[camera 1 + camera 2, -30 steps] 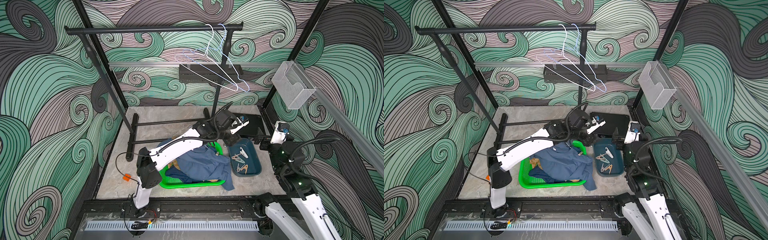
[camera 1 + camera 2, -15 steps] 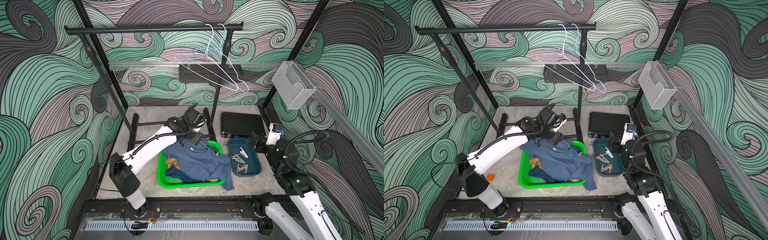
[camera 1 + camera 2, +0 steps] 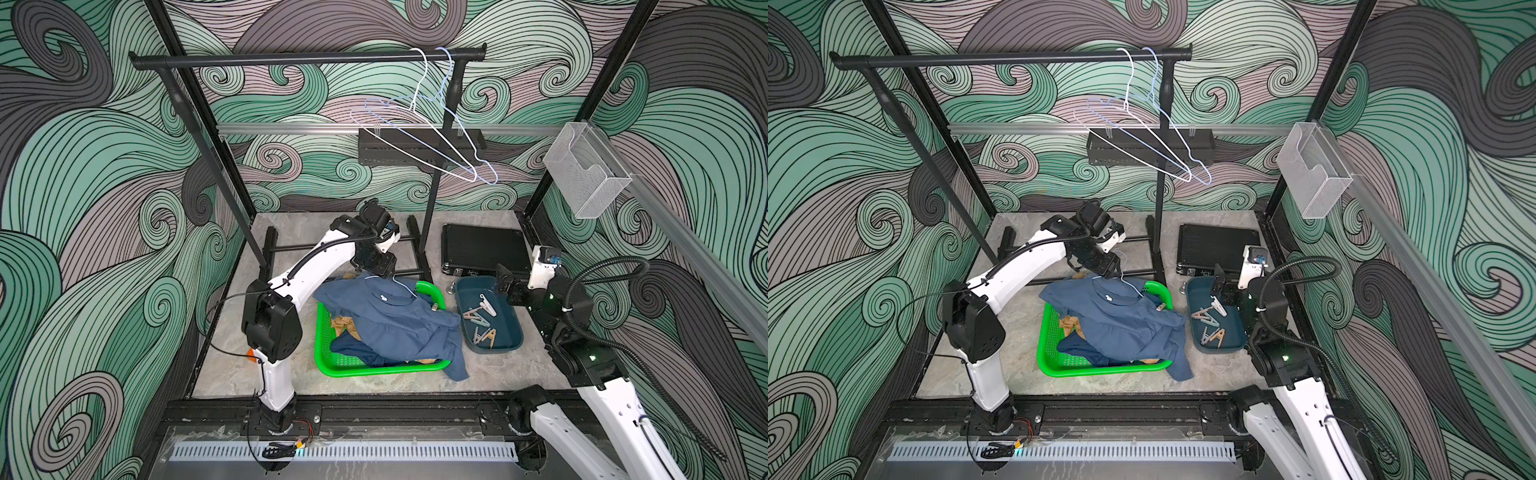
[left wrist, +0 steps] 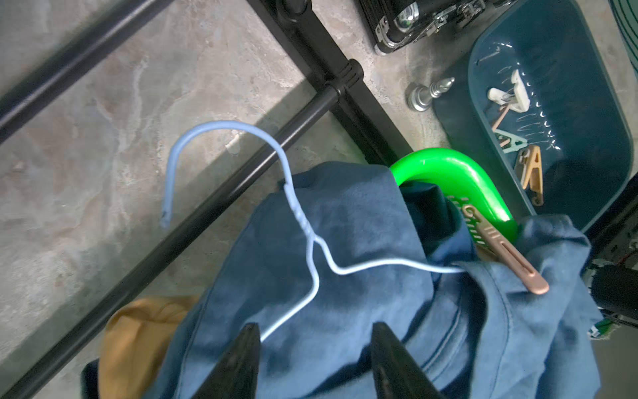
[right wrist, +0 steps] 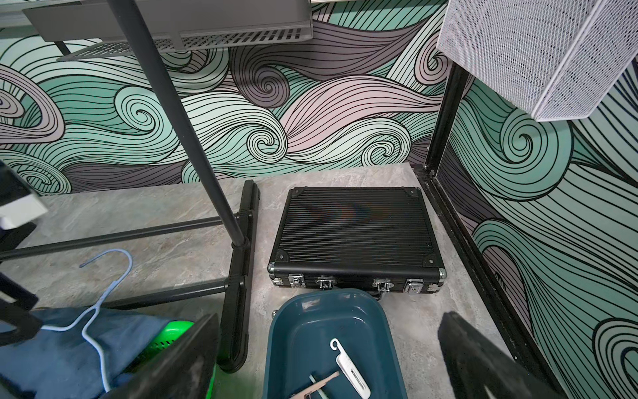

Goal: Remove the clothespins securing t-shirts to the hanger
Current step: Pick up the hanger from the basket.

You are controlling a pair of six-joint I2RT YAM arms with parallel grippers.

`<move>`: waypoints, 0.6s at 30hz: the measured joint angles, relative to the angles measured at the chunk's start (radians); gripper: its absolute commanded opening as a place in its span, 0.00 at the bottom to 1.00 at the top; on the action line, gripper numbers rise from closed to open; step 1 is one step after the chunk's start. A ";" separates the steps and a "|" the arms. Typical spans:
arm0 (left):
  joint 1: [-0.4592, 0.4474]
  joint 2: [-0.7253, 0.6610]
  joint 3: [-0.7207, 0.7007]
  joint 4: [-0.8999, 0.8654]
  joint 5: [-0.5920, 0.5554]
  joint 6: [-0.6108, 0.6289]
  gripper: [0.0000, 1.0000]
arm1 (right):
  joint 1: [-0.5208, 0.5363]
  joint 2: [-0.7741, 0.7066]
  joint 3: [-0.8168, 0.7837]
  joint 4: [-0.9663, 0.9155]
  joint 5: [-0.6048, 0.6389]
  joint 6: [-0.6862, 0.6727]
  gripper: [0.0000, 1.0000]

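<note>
A blue t-shirt (image 3: 395,324) lies crumpled over the green basket (image 3: 374,370), with a pale blue wire hanger (image 4: 310,241) still in its collar. A pink clothespin (image 4: 511,255) grips the shirt at the hanger's shoulder. Mustard t-shirt (image 3: 343,324) and navy t-shirt (image 3: 353,347) fabric shows underneath. My left gripper (image 4: 316,331) hovers open just above the blue shirt, and the hanger's wire reaches one of its fingertips. Several loose clothespins (image 3: 478,316) lie in the teal bin (image 3: 507,345). My right gripper (image 5: 328,319) stands wide open over that bin's far end, holding nothing.
The black clothes rack's base bars (image 4: 241,193) cross the floor right behind the basket. Two bare hangers (image 3: 436,137) hang from its rail. A black case (image 3: 482,249) lies behind the bin, a small silver piece (image 4: 428,93) stands beside it, and a white mesh box (image 3: 586,170) hangs at the right.
My left arm swung away from the teal bin to the blue shirt's collar, and its jaws narrowed. My right arm shifted slightly and stayed open.
</note>
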 measured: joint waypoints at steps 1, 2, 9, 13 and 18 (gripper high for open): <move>0.003 0.010 0.000 0.000 0.006 0.004 0.48 | 0.000 0.000 0.000 0.001 -0.001 0.000 0.99; 0.008 0.020 -0.001 0.003 0.011 0.006 0.48 | 0.000 0.000 0.000 0.002 -0.002 0.000 0.99; 0.014 0.026 -0.029 0.080 0.027 0.032 0.47 | 0.000 0.018 0.000 0.002 -0.011 -0.003 0.99; 0.014 0.026 -0.031 0.110 0.089 0.048 0.45 | 0.000 0.024 0.000 0.002 -0.015 -0.006 0.99; 0.014 0.040 -0.031 0.118 0.137 0.063 0.44 | 0.000 0.031 0.000 0.002 -0.022 -0.007 0.99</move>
